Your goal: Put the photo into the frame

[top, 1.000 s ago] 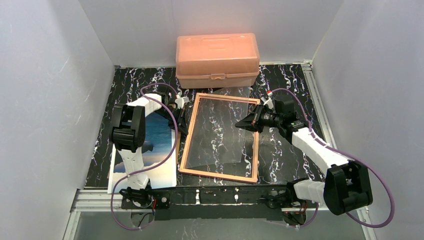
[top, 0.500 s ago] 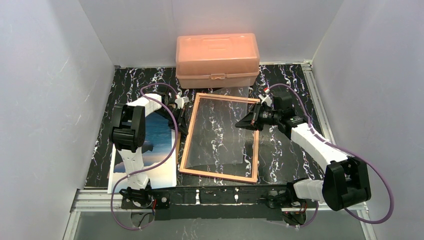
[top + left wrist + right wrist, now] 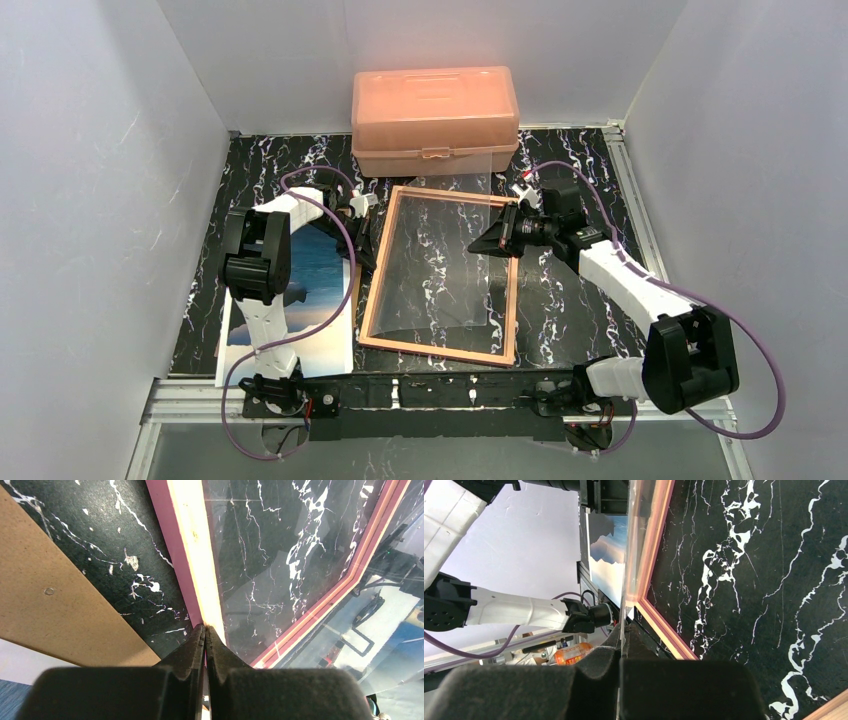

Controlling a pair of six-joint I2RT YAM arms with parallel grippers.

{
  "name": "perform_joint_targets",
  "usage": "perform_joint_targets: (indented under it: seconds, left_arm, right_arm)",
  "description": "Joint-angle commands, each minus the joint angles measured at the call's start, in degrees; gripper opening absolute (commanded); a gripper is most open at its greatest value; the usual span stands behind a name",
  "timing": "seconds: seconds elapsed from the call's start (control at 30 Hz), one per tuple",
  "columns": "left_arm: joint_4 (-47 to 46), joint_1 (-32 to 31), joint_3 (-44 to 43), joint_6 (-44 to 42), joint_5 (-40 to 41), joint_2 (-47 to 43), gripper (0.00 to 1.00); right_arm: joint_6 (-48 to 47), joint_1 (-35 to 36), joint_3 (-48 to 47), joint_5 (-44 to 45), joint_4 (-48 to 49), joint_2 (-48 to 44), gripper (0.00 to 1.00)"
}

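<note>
- Photo (image 3: 318, 268) lies flat and picture-side up at the left near edge of the marbled table (image 3: 570, 300). Your left arm crosses over it and no finger touches it. It sits just beside the frame, not in it.
- Under the photo's right edge a brown backing board (image 3: 50, 595) shows, so that piece is also outside the frame.
- Your left gripper (image 3: 205, 628) has its fingers pressed together, with the tips resting at the left border of the frame (image 3: 437, 351). You cannot tell from here whether they nip the border or only brace against it.
- The frame lies in the middle of the table, tan-orange back upward, with the table showing through it.
- Your right gripper (image 3: 622, 632) is pinched tight on the edge of the clear pane (image 3: 440, 260) at the frame's right side. The pane looks raised off that border.
- The salmon box (image 3: 435, 120) stands behind the frame at the far wall, out of the way.
- By my reading you are early. The frame is turned over and opened, but the photo has not been picked up, laid in or backed with the board.
</note>
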State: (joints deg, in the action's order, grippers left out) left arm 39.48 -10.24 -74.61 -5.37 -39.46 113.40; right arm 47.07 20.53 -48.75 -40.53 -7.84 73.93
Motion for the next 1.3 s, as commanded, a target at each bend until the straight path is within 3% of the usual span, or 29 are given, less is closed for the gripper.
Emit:
perform_joint_targets:
  seconds: [0.0, 0.33, 0.9, 1.27]
  left_arm:
    - [1.5, -0.7, 0.8, -1.0, 0.6, -1.3, 0.0]
    - [1.5, -0.7, 0.8, -1.2, 0.4, -1.4, 0.0]
    - [1.6, -0.7, 0.8, -1.1, 0.2, -1.4, 0.0]
    - [1.9, -0.7, 0.3, -1.1, 0.1, -1.2, 0.0]
  right_arm:
    - [-3.0, 1.3, -1.5, -0.2, -3.1, 1.3, 0.01]
    - [-10.0, 1.3, -2.6, 3.9, -12.1, 1.6, 0.01]
    - [-15.3, 1.3, -2.0, 8.5, -17.1, 3.1, 0.04]
    - [-14.5, 1.3, -1.1, 8.3, -15.1, 4.0, 0.08]
